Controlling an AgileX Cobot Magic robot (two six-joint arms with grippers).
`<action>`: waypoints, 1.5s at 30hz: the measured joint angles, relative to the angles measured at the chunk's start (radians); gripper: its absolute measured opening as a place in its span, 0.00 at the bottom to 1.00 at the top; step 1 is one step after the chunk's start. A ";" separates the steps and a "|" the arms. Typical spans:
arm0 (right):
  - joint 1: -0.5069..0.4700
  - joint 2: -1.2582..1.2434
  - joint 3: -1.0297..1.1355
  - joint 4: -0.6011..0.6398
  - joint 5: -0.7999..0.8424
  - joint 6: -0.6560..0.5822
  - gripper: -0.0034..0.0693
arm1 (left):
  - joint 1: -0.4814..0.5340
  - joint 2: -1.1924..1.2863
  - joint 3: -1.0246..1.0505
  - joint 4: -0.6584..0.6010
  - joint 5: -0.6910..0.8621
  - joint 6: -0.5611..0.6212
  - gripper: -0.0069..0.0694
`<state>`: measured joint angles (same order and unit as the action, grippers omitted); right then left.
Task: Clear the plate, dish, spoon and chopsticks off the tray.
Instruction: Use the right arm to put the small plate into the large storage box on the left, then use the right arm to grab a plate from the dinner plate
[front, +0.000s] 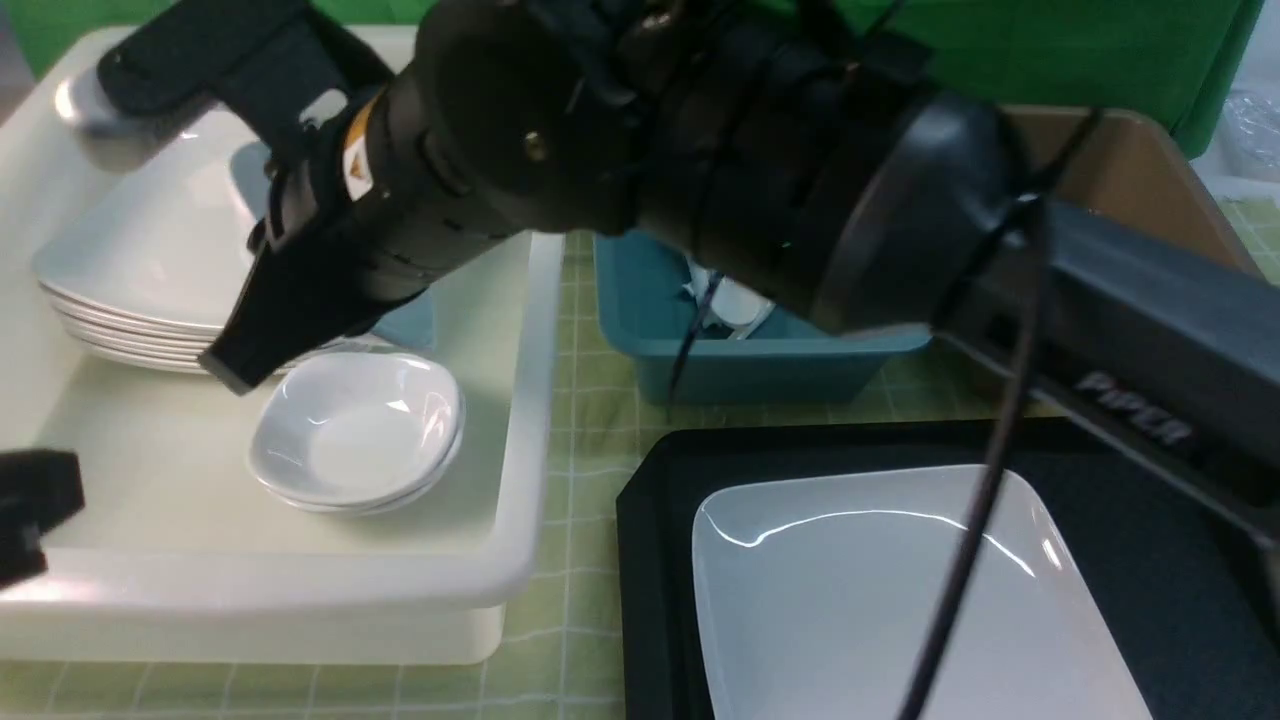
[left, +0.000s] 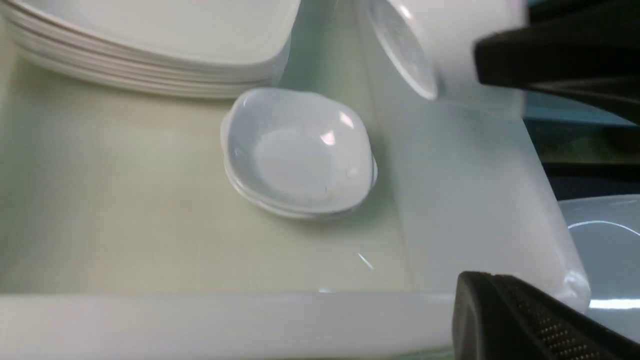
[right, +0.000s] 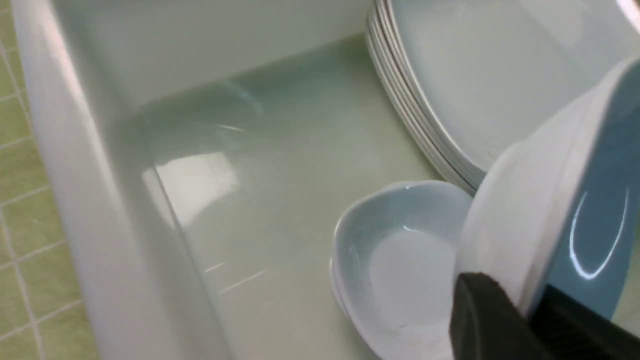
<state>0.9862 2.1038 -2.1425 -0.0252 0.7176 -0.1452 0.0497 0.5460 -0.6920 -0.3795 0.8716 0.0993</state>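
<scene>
Fingers (right: 487, 320) of the right gripper (right: 527, 310) are pinching the rim of a small white dish (right: 525, 210). They are holding it tilted on edge over the white tub (front: 525, 400), just above a stack of small dishes (front: 355, 430) lying near the tub's right wall. The tub is sitting at the left edge of the worktop (front: 580, 330), and a stack of large plates (front: 150, 260) is resting toward its far left corner. The left gripper (left: 520, 320) is hovering by the tub's near edge with its jaws pressed together. The plate (front: 880, 590) is lying flat on the black tray (front: 655, 520) at the worktop's near right corner. A teal tub (front: 720, 365) is standing just beyond the tray, and a brown tub (front: 1130, 170) is showing toward the far right corner.
</scene>
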 joint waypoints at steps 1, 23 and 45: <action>0.001 0.034 -0.018 -0.001 0.000 -0.002 0.13 | 0.000 -0.031 0.016 0.001 0.011 -0.013 0.09; 0.004 0.214 -0.038 -0.074 -0.037 0.004 0.56 | 0.000 -0.144 0.055 0.021 0.035 -0.032 0.09; -0.376 -0.457 0.214 -0.225 0.450 0.064 0.08 | 0.000 -0.144 0.055 0.083 0.002 0.010 0.09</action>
<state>0.6101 1.6469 -1.9286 -0.2503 1.1678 -0.0809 0.0497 0.4021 -0.6374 -0.2968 0.8734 0.1093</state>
